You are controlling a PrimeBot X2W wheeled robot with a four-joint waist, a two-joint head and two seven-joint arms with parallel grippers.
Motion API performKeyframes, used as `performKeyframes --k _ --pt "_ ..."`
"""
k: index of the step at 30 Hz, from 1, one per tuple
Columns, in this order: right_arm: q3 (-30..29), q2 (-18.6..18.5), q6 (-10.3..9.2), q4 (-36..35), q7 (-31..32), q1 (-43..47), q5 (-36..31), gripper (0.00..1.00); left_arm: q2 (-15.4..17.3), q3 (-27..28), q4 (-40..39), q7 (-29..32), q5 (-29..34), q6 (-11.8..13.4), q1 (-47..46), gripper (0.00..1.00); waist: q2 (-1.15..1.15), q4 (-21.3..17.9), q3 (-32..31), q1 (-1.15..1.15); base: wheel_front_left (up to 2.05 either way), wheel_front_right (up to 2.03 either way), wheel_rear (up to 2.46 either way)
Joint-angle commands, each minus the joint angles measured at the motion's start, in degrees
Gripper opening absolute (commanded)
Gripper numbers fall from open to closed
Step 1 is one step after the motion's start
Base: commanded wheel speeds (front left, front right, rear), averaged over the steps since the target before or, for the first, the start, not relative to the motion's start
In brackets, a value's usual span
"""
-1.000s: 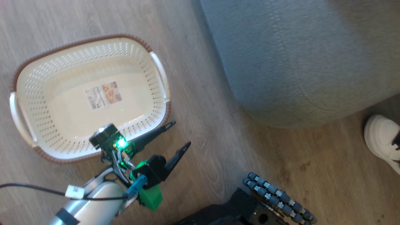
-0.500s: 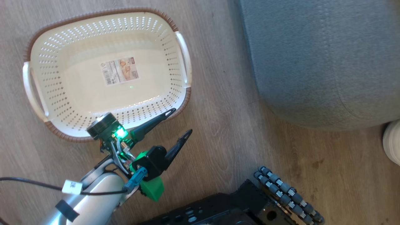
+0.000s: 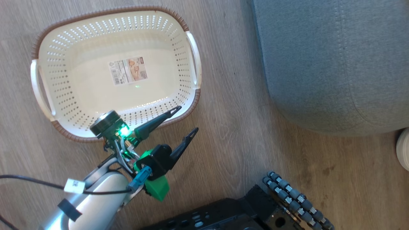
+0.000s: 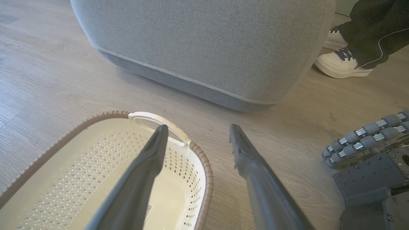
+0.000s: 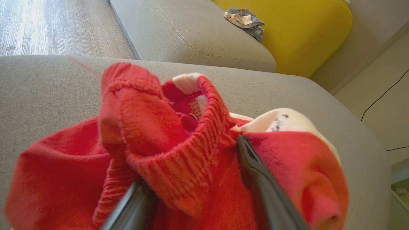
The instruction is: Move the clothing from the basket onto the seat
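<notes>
Camera shift; tool (image 3: pixel 186 119) astride basket rim (image 3: pixel 108 12)

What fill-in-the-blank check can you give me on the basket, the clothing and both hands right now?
1. Over the seat, the clothing between the fingers of the right hand is mostly ___.
2. The basket, bare but for a label, stands on the wooden ___.
3. The left hand hovers at the basket's near rim, holding ___.
Missing words: red; floor; nothing.
</notes>
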Motion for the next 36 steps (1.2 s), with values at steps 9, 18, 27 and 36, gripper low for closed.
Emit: performKeyframes --k 9,18,27,36 --pt "1.9 -4.3 -0.02 0.6 -0.9 -2.1 -1.5 1.0 -1.6 -1.3 0.1 -0.3 -0.9 0.9 -0.6 1.0 0.0 -0.6 -5.9 0.0 0.0 0.0 0.0" --pt "7.0 -6.3 -0.02 2.9 -1.0 -3.5 -2.2 1.0 -5.4 -2.5 1.9 -0.3 -2.7 1.6 -0.4 1.0 0.0 -0.6 -13.4 0.0 0.0 0.0 0.0" --pt "15.6 -6.3 -0.02 2.7 -1.0 -5.3 2.0 1.0 -9.3 -2.7 3.0 -0.3 -4.2 2.8 2.3 1.0 0.0 0.3 -22.3 0.0 0.0 0.0 0.0" --pt "28.8 -5.2 -0.02 -8.6 -1.0 1.6 17.5 1.0 -12.0 -1.4 3.5 -0.3 -4.9 4.2 5.7 1.0 0.0 1.6 -29.7 0.0 0.0 0.0 0.0"
